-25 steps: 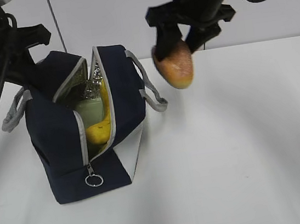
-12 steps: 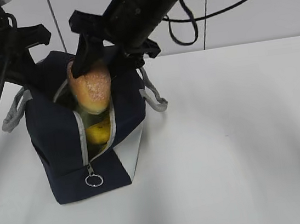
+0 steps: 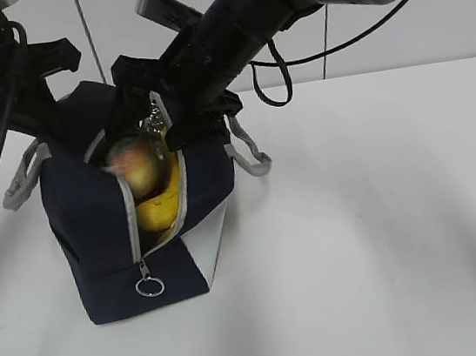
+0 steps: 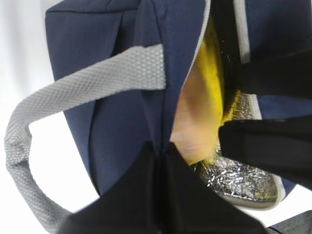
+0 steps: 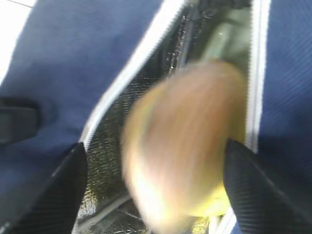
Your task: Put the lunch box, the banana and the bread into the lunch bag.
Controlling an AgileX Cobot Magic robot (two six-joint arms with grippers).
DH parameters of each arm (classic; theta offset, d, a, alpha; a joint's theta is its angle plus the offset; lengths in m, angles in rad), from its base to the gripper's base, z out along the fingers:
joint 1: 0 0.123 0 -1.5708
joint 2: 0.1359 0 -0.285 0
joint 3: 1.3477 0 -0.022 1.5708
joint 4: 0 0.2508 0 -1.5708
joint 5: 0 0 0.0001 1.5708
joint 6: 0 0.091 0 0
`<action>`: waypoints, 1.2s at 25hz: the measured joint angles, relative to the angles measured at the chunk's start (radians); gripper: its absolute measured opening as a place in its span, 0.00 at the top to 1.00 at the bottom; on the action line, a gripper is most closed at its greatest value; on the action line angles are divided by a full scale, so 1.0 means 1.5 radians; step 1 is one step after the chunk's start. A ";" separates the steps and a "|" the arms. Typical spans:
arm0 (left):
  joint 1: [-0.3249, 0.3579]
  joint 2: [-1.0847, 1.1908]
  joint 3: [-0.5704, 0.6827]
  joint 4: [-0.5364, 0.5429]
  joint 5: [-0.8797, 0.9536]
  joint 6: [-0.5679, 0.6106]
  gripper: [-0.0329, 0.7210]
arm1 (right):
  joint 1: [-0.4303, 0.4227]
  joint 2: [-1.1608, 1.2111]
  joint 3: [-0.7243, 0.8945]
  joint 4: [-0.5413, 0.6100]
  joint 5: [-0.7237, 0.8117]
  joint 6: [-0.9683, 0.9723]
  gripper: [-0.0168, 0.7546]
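Bread (image 3: pixel 134 167), blurred in every view, sits in the mouth of the lunch bag (image 3: pixel 86 224), between the two grey zipper edges and above the banana (image 3: pixel 161 207). In the right wrist view the roll (image 5: pixel 183 146) is a golden-brown smear between the two dark fingers (image 5: pixel 253 190) of the right hand (image 5: pixel 156 190), which stand wide apart on either side of it; whether they touch it cannot be told through the blur. A pale green patch of the lunch box (image 5: pixel 226 44) shows deeper in the bag behind the bread, with crinkled silver lining (image 5: pixel 112 146) on the left wall of the opening.

From the left wrist view the bread (image 4: pixel 197 126) lies against the yellow banana (image 4: pixel 214 73) just inside the navy flap, silver lining (image 4: pixel 239 178) below it. The left hand (image 4: pixel 161 161) is closed, its black fingers pinching the edge of the bag (image 4: pixel 117 97) fabric beside the grey woven handle (image 4: pixel 58 97).

In the exterior view the right hand (image 3: pixel 156 123) reaches across from the right on a black arm and hangs directly over the open top of the bag. The left hand (image 3: pixel 54 114) holds the far left rim of the bag. A ring pull (image 3: pixel 149 286) hangs at the near end of the zipper, beside the white side panel (image 3: pixel 215 234). The bag stands on a white counter (image 3: pixel 378 239), with a second grey handle (image 3: pixel 248 150) drooping to its right.
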 joint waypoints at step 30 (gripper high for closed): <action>0.000 0.000 0.000 0.003 0.000 0.000 0.96 | -0.011 0.003 -0.105 -0.313 0.166 0.107 0.28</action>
